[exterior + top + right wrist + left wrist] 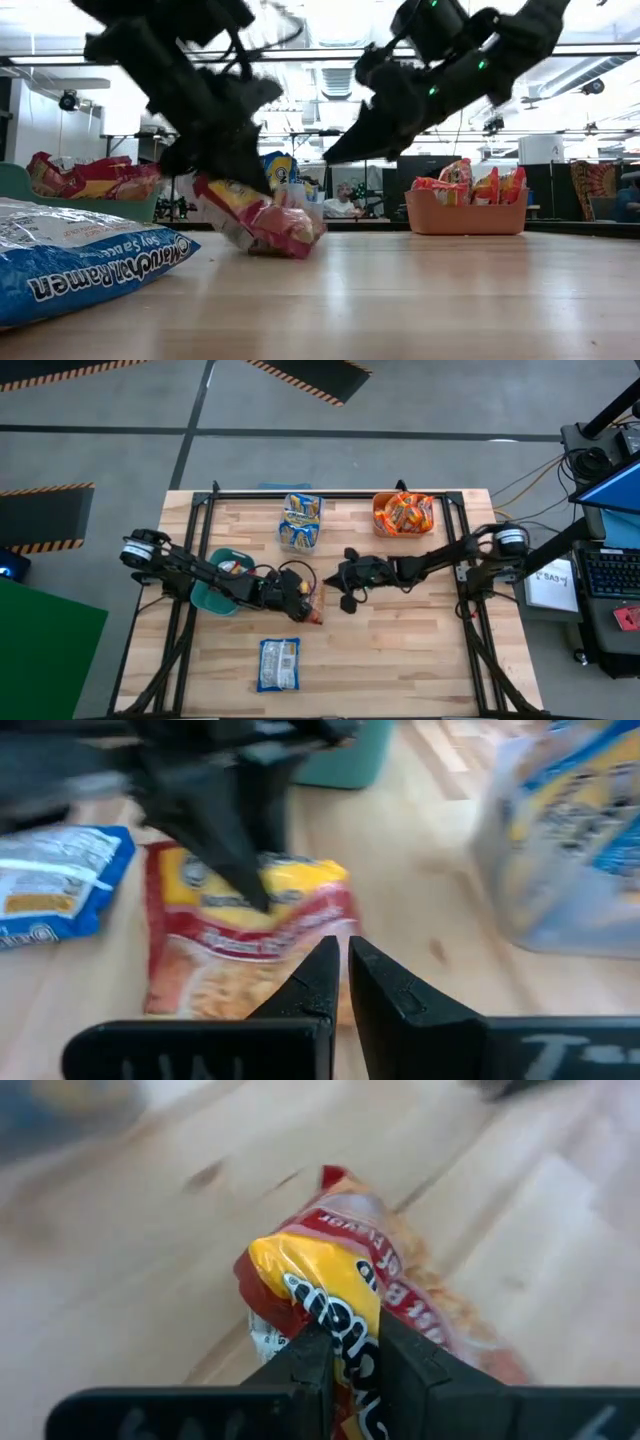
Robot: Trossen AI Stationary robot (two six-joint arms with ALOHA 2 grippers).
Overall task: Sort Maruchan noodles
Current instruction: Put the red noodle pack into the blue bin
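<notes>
place: lab/workshop | cues: hazard-striped floor mats (310, 378); computer desk (610, 565); ceiling strip lights (330, 55)

Left gripper (235, 170) clamped on a red-and-yellow noodle packet (262, 222), packet tilted, low end touching the bench (420, 300). Right gripper (335, 152) hangs above the bench, fingers together, holding nothing. Blue Maruchan packet (80, 262) flat up front. Orange bin (468, 216) with packets at back; teal bin (80, 205) left side.

Wooden table (400, 650), teal bin (207, 596), clear bin (300, 537), orange bin (385, 525), perhaps a seated person (347, 204) behind.
</notes>
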